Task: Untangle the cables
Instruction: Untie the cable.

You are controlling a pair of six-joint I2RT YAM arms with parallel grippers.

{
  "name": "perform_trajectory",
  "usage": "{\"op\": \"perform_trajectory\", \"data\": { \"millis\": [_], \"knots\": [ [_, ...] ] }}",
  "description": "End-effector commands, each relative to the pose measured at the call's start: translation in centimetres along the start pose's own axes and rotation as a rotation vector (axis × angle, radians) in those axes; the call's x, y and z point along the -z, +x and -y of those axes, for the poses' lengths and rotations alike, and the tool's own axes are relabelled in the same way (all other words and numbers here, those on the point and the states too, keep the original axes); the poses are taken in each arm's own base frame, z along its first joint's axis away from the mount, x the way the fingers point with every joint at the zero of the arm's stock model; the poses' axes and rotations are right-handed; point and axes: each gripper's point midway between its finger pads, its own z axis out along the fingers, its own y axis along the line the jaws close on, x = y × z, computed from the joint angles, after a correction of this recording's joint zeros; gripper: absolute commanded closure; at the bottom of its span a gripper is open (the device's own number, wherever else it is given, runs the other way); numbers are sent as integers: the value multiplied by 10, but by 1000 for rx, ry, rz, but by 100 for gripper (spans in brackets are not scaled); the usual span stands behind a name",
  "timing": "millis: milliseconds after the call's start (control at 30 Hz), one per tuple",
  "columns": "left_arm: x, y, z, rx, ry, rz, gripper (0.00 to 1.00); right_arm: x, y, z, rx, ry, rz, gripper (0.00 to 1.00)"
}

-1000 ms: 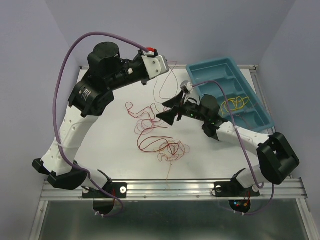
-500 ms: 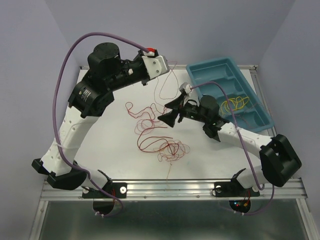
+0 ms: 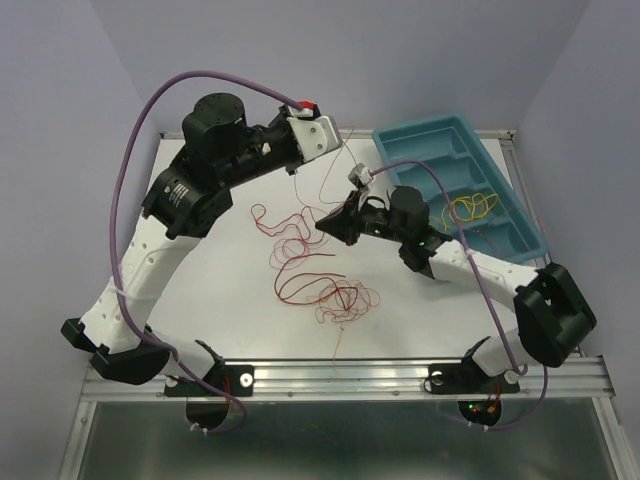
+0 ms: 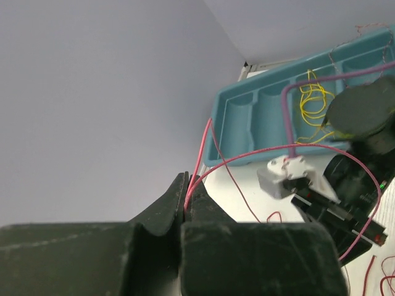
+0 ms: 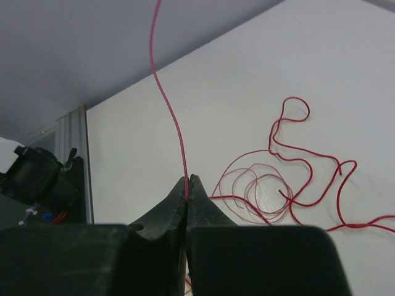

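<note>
The cables are thin red and orange strands lying in a loose tangle on the white table. One red strand rises off the table. My right gripper is shut on it above the tangle, and the strand runs up from its closed tips. My left gripper is raised at the back of the table and is shut on a red strand, pinched at its tips. Whether both grip the same strand I cannot tell. More red loops lie flat beyond the right gripper.
A teal compartment tray stands at the back right and holds yellow cables, also seen from the left wrist as the tray with yellow cables. Thick purple cables arc over both arms.
My right gripper has shut on the red strand and shifted slightly left and back. The left arm has hardly moved, still shut on its strand.
</note>
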Motion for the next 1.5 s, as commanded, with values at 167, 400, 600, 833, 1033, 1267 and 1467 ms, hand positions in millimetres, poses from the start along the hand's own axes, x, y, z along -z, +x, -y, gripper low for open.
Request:
{"op": "perform_trajectory", "data": {
  "millis": [167,400,600,833,1033,1267,1467],
  "knots": [
    [-7,22,-9,-9,-110,-27,100,49,-56,-63,108,-114,172,100],
    [-11,43,1,47,-112,-70,100,65,-67,-65,118,-63,229,99],
    [-11,51,5,126,-112,-105,100,83,-82,-46,117,105,337,99],
    [-25,68,16,197,-85,-139,100,92,-86,-46,161,125,361,90],
    [-31,66,24,234,-44,-123,100,95,-87,-46,183,130,372,93],
    [-39,75,30,260,-22,-150,100,103,-90,-46,198,156,398,99],
    [-45,80,32,285,-17,-160,100,108,-93,-44,201,178,425,77]
  ]
}}
